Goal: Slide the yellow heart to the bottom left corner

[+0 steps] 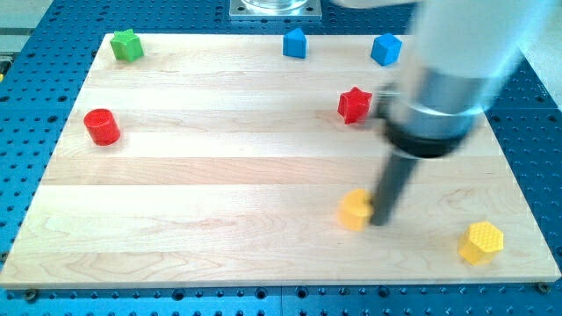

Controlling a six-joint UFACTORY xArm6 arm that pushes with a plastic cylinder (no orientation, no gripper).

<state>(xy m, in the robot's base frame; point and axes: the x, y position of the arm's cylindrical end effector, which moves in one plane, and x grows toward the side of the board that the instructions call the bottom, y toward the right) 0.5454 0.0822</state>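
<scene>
The wooden tabletop holds loose blocks. My tip, a bare rod with no hand, touches the right side of the yellow heart, which sits right of centre near the view's bottom. A yellow hexagon lies at the bottom right.

Even, bright overhead lighting is observed on the worktop with soft short shadows under the blocks, no harsh glare is noted, and strong motion blur is seen on the arm and yellow heart.
</scene>
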